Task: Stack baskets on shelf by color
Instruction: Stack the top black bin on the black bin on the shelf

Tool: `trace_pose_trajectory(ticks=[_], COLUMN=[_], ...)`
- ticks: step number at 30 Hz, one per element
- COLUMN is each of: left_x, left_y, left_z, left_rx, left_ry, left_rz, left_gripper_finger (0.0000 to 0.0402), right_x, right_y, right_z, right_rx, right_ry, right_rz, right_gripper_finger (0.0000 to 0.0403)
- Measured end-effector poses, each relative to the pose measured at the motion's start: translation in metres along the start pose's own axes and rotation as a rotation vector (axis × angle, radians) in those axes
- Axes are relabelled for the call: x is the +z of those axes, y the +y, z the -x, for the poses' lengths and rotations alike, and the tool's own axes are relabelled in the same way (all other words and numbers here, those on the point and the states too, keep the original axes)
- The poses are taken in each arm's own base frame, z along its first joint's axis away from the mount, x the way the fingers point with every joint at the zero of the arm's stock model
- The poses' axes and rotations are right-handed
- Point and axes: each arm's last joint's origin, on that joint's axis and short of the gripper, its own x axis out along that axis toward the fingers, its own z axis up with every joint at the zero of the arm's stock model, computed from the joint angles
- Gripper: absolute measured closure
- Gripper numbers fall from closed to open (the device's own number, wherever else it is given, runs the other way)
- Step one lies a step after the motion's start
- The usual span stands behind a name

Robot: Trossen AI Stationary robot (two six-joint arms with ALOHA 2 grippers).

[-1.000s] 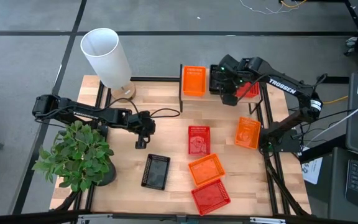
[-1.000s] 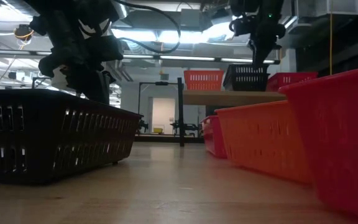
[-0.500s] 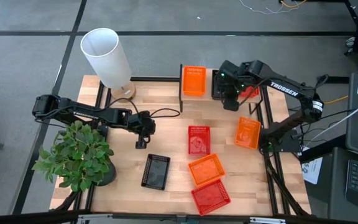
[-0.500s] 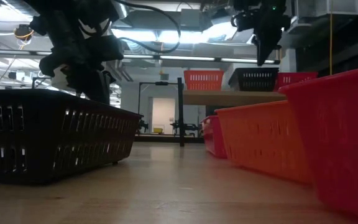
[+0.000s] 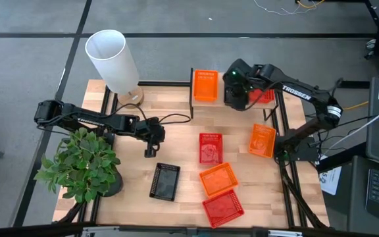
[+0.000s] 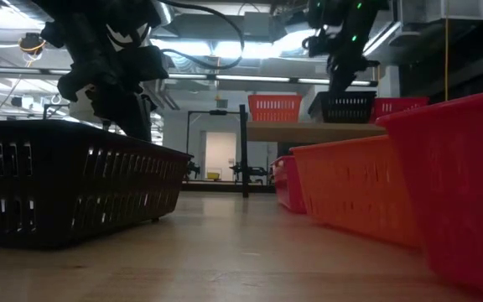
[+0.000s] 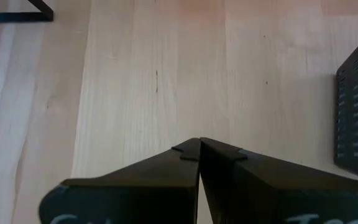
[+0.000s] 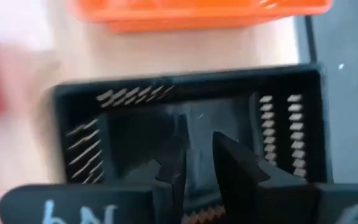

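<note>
While your left hand [image 5: 149, 152] waits shut over the table [image 5: 176, 141], your right hand [image 8: 194, 163] hovers slightly parted above the black basket [image 8: 185, 118] on the shelf [image 6: 296, 131].

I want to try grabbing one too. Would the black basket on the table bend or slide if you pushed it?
The black basket probably slides easily: it looks like thin plastic sitting flat on the smooth wood table. Its slotted walls probably flex a bit when squeezed. It seems unlikely to tip, being low and wide.
</note>
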Motion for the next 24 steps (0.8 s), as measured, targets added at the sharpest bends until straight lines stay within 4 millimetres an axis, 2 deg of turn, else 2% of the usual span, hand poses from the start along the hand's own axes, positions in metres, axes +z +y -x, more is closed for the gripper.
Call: trace_pose_trajectory(ticks=[5,13,19,24], left_x=[0.000,0.000,0.000,0.000], left_y=[0.000,0.000,0.000,0.000], left_z=[0.000,0.000,0.000,0.000], left_rx=[0.000,0.000,0.000,0.000], left_ry=[0.000,0.000,0.000,0.000], left_rz=[0.000,-0.008,-0.008,-0.009], left_gripper_finger=[0.0401,0.0401,0.0401,0.0401], right_x=[0.002,0.009,0.013,0.007], right_y=[-0.021,-0.033,-0.034,-0.032], right_z=[-0.023,-0.045,-0.049,-0.042], right_rx=[-0.037,-0.068,-0.081,-0.068], right_ry=[-0.003,-0.033,-0.053,-0.026], right_rz=[-0.033,-0.024,-0.018,-0.028], right_gripper_finger=[0.0323,0.0323,0.0323,0.0323])
